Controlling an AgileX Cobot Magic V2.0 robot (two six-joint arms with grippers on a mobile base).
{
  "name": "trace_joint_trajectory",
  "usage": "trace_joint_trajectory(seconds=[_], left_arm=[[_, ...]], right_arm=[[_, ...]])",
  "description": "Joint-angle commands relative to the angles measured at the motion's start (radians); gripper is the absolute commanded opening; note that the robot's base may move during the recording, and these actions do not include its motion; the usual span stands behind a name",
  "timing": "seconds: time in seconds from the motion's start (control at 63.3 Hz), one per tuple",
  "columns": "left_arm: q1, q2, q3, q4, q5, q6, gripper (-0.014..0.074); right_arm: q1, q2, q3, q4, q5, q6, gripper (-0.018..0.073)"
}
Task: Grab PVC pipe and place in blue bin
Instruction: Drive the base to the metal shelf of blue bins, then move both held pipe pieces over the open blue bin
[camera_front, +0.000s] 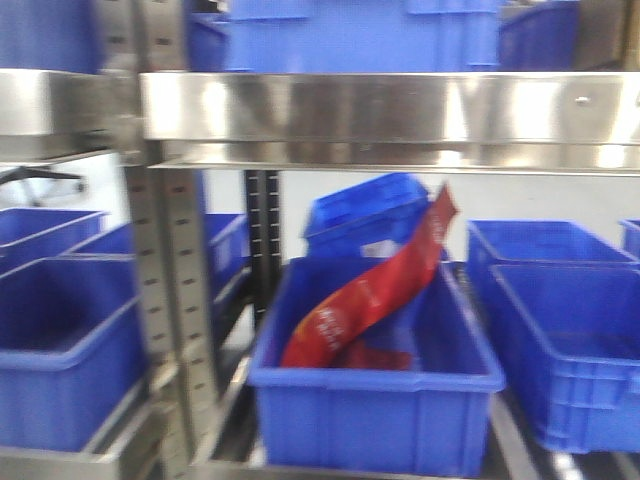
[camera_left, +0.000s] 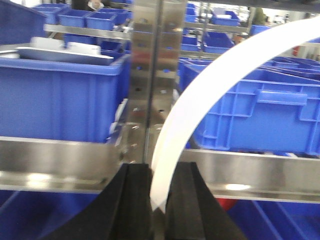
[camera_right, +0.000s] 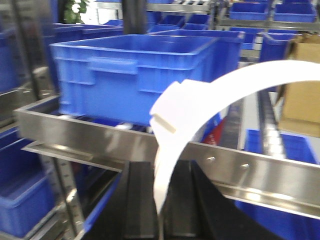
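Observation:
In the left wrist view a slim white curved PVC pipe (camera_left: 200, 105) rises from between the black fingers and sweeps up to the right. My left gripper (camera_left: 159, 172) is shut on its lower end. In the right wrist view a similar white PVC pipe arc (camera_right: 225, 87) with a squared end (camera_right: 167, 112) stands up from my right gripper (camera_right: 159, 170), which is shut on it. Whether both are one piece I cannot tell. In the front view a blue bin (camera_front: 380, 385) sits in the middle of the lower shelf. Neither gripper shows in that view.
A red package (camera_front: 370, 300) leans inside the middle bin. More blue bins (camera_front: 560, 330) stand left and right, and a tilted one (camera_front: 365, 210) behind. A steel shelf rail (camera_front: 400, 110) crosses above, with an upright post (camera_front: 175, 290) at left. A cardboard box (camera_right: 300, 85) sits at right.

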Motion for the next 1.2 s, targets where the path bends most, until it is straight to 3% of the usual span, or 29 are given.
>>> trace_joint_trajectory(seconds=[0.0,1.186], left_arm=[[-0.003,-0.002,-0.003,-0.002,-0.031,-0.006,-0.0111],[-0.003,-0.002,-0.003,-0.002,-0.031,-0.006,-0.0111]], right_arm=[[0.002,-0.001,0.001,-0.014,-0.019,-0.005,-0.0169],[0.002,-0.001,0.001,-0.014,-0.019,-0.005,-0.0169]])
